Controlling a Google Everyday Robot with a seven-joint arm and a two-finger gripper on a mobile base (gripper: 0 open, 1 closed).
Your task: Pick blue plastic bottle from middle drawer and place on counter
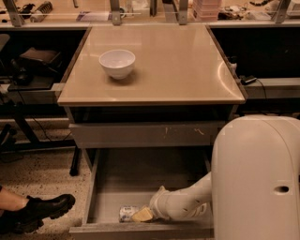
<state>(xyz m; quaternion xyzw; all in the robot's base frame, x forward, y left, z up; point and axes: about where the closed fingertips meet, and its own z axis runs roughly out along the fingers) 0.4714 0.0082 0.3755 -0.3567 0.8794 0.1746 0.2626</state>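
The middle drawer (117, 176) is pulled open below the counter, its grey floor mostly bare. The blue plastic bottle (126, 213) lies on its side near the drawer's front wall, left of centre; only its pale labelled end shows. My gripper (142, 215) reaches down into the drawer from the right on a white arm, and its tan tip sits right against the bottle's right end. The counter (187, 65) is a glossy beige tabletop above the drawers.
A white bowl (117, 63) stands on the counter's left side. A shallower drawer front (145, 135) with pale scratches sits above the open drawer. A person's black shoe (40, 211) rests on the floor at left. My white arm housing (258, 178) fills the lower right. A cluttered bench (140, 9) runs behind.
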